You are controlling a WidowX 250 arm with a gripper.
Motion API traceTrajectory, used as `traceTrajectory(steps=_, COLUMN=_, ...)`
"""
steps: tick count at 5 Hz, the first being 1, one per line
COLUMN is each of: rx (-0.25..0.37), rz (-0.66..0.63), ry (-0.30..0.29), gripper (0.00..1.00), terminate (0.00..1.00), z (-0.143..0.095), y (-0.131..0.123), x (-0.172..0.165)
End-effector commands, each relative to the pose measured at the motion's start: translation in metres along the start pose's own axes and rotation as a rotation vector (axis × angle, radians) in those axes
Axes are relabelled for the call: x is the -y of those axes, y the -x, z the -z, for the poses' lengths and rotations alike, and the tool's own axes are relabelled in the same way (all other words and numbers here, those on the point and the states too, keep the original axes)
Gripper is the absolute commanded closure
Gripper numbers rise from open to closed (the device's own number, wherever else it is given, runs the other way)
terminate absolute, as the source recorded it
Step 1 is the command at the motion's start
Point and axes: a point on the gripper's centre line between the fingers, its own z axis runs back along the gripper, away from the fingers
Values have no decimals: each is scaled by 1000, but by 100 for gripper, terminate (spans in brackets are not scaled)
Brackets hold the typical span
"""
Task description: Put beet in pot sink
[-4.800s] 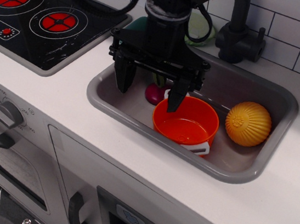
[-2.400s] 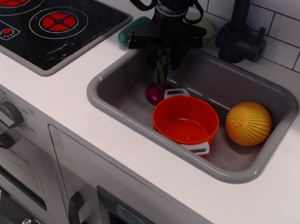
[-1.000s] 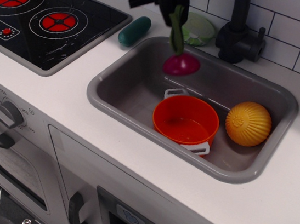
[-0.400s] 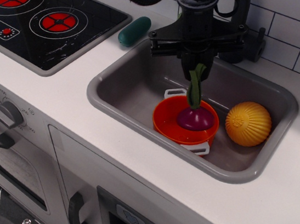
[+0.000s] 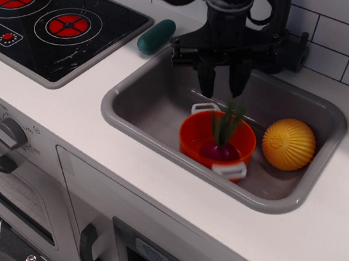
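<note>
**Beet in pot, gripper released**

Far left of the gripper: black toy hob with red rings, then a dark green cucumber-shaped toy on the white counter. Black two-finger gripper hangs over the grey rectangular sink, fingers apart, holding nothing. Directly below it: small magenta toy beet sitting inside the round orange plastic pot, green stalks upright, tips just under the fingers. Right of it: ribbed yellow-orange ball.

Beet looks light, rigid plastic, bulb likely slippery. Stalks are the grab point.

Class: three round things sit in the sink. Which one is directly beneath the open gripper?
The beet, magenta with green stalks, standing inside the orange pot beneath the gripper. The ribbed yellow ball lies apart, to the side.
</note>
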Motion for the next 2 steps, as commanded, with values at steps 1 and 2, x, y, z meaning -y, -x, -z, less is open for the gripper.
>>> traceTrajectory(steps=1, rx=33, rz=2, ry=38, gripper=0, terminate=0, z=-29, y=-18, x=-3)
traceTrajectory(steps=2, rx=33, rz=2, ry=38, gripper=0, terminate=100, z=-29, y=-18, x=-3)
